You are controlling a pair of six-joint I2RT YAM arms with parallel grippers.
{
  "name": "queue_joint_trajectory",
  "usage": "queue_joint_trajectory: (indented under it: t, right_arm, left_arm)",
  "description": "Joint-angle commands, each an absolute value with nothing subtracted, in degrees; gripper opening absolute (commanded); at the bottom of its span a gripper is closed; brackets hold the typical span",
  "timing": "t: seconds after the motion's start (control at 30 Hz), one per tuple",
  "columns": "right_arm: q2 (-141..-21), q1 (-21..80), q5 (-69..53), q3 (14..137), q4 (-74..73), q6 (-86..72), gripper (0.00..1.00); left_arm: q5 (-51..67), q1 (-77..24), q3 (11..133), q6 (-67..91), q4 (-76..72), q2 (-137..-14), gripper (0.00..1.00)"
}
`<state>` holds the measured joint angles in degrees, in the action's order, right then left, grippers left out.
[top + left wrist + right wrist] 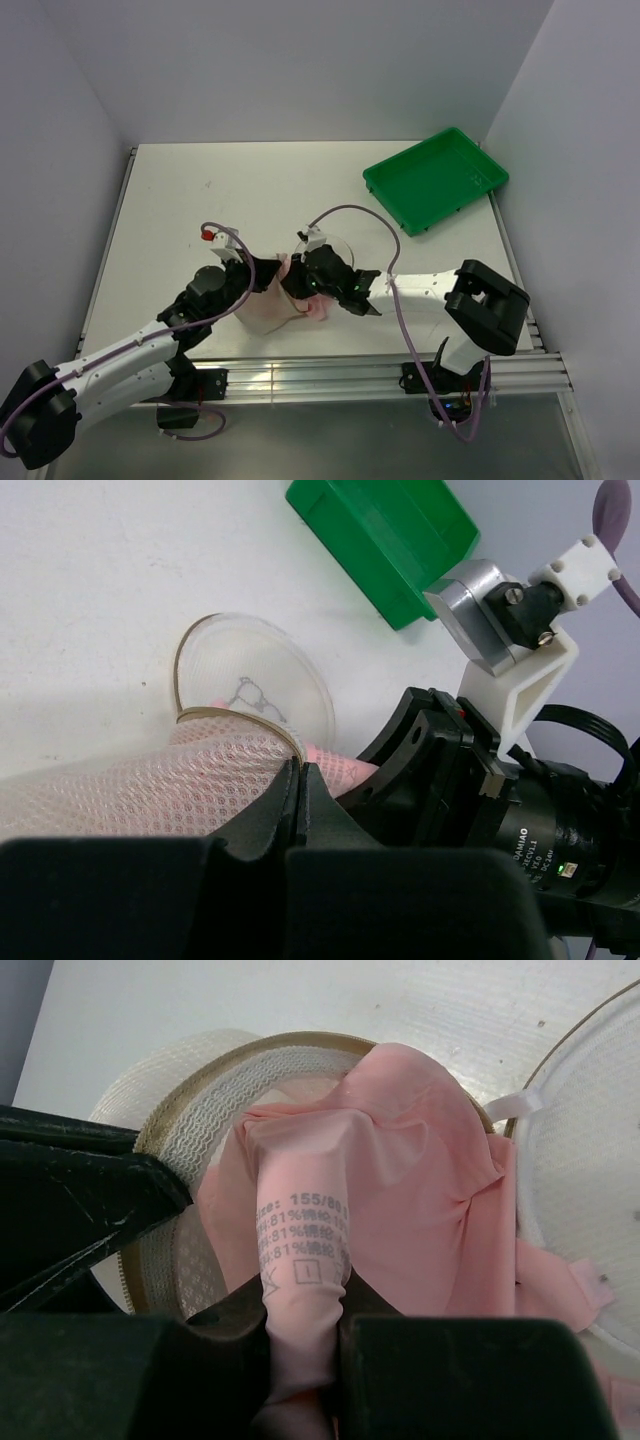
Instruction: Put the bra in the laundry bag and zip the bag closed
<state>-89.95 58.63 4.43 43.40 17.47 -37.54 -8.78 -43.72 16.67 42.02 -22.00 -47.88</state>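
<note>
The laundry bag (262, 312) lies open near the table's front edge, between the two grippers. My left gripper (256, 276) is shut on its rim; the closed fingers (298, 785) pinch the mesh half (140, 790), and pink shows through the mesh. The bag's other half (255, 685), with a small dark mark, lies flat behind. My right gripper (300, 288) is shut on the bra (420, 1150), gripping a fold with a printed care label (300, 1245) over the bag's open rim (200, 1090). Much of the bra sits inside the opening.
A green plastic tray (435, 180) stands at the table's back right, also visible in the left wrist view (385, 535). The right arm's purple cable (350, 212) loops over the table. The two grippers are close together over the bag.
</note>
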Motion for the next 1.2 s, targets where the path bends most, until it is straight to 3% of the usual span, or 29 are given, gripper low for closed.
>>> queue_joint_trajectory:
  t: [0.0, 0.03, 0.13, 0.17, 0.2, 0.3, 0.5, 0.73, 0.83, 0.93, 0.97, 1.03, 1.13, 1.17]
  right_arm:
    - [-87.97, 58.89, 3.95, 45.33, 17.24, -35.34, 0.10]
    - [-88.76, 58.89, 4.65, 46.66, 14.01, -35.25, 0.13]
    - [-90.88, 58.54, 7.55, 50.09, 9.17, -34.37, 0.43]
    - [-90.01, 58.36, 8.60, 50.27, 8.62, -34.37, 0.58]
    - [-89.39, 58.01, 9.48, 49.93, 8.27, -34.02, 0.64]
    - [-86.32, 57.48, 13.70, 50.18, 5.11, -32.62, 0.79]
    - [-78.76, 54.77, 15.12, 48.00, 0.44, -30.24, 0.91]
    - [-69.62, 45.64, 6.86, 41.93, -1.23, -29.27, 0.93]
    - [-69.08, 41.86, 8.78, 39.91, -1.49, -29.27, 0.88]
    - [-72.06, 39.64, 13.70, 39.38, -3.16, -29.35, 0.67]
    - [-73.81, 38.68, 14.23, 39.38, -3.25, -29.44, 0.47]
    - [-75.66, 38.15, 15.29, 39.90, -3.16, -29.53, 0.38]
    - [-80.49, 37.97, 16.52, 42.09, -3.43, -29.44, 0.43]
    - [-82.77, 37.88, 16.87, 42.97, -3.43, -29.70, 0.50]
  left_arm:
    - [-7.04, -42.98, 19.07, 41.04, -25.13, -48.51, 0.00]
    - [-6.42, -42.98, 18.72, 41.39, -25.48, -48.69, 0.00]
    - [-5.36, -42.98, 16.71, 43.06, -26.37, -47.38, 0.00]
    - [-5.88, -42.98, 16.26, 43.59, -26.11, -46.76, 0.00]
    - [-6.32, -42.98, 15.48, 43.77, -24.97, -46.06, 0.00]
    - [-7.73, -42.98, 14.50, 44.30, -24.00, -43.77, 0.00]
    - [-7.56, -42.98, 13.45, 45.00, -24.17, -44.74, 0.00]
    - [-7.73, -42.89, 13.10, 44.74, -24.26, -44.56, 0.00]
    - [-7.65, -42.89, 13.18, 44.74, -24.26, -44.65, 0.00]
    - [-7.47, -42.80, 13.10, 44.74, -24.35, -44.56, 0.00]
    - [-7.47, -42.80, 13.10, 44.65, -24.26, -44.47, 0.00]
    - [-7.38, -42.71, 13.27, 44.47, -24.00, -44.47, 0.00]
    - [-7.30, -42.72, 13.45, 44.30, -23.64, -44.38, 0.00]
    - [-7.21, -42.71, 13.45, 44.30, -23.64, -44.30, 0.00]
